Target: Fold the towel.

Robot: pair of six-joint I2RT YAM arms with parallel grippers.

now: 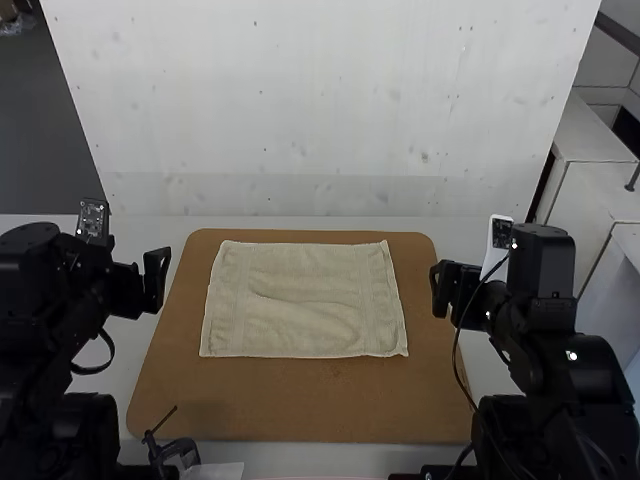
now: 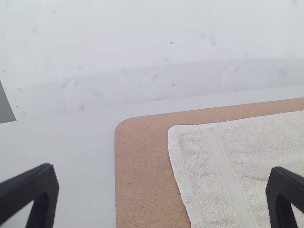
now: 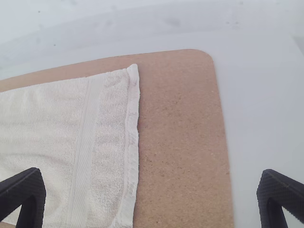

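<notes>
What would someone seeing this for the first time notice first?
Probably the pale towel, spread out with a few soft wrinkles on the brown board. Next, likely the two black grippers facing each other across it, both open: the left one beyond the towel's left edge, the right one beyond its right edge.

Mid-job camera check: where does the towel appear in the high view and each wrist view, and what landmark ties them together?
High view: the whole towel, spread near the middle, slightly rumpled.
Left wrist view: its left end, near the board's rounded far-left corner.
Right wrist view: its right end, near the board's rounded far-right corner.
Shared landmark: the brown board under the towel.
</notes>
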